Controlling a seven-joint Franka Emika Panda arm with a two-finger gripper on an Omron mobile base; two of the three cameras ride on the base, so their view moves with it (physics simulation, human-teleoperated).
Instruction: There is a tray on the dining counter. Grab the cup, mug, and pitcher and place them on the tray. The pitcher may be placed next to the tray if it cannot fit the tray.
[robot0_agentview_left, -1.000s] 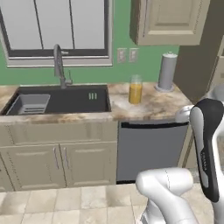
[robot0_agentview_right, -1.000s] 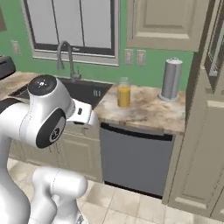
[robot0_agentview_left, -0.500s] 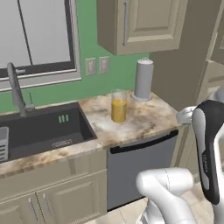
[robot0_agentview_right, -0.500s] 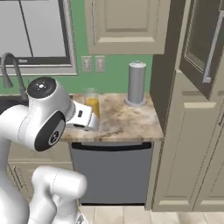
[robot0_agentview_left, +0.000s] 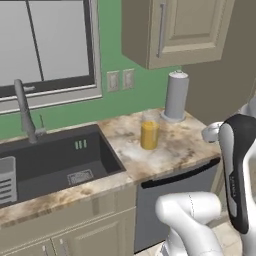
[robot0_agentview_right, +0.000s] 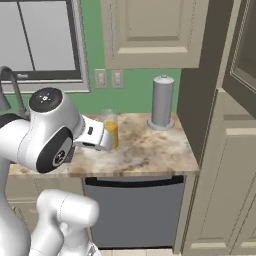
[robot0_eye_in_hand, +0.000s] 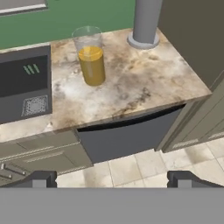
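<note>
Pitcher stands upright on the marbled wall bench, clear-walled, the lower half filled yellow-orange. It sits just right of the dark sink, nearer the bench's back than its front edge. Grey canister with a knob stands upright behind and to the right of the pitcher, close to the green wall, apart from it. A dark dishwasher front lies below the bench, tall beige cabinet at the right. In the hand view the gripper hangs over the tiled floor, in front of the bench and well short of the pitcher; its fingers are spread wide apart, holding nothing. From the right base view the arm's wrist overlaps the pitcher's left side.
</note>
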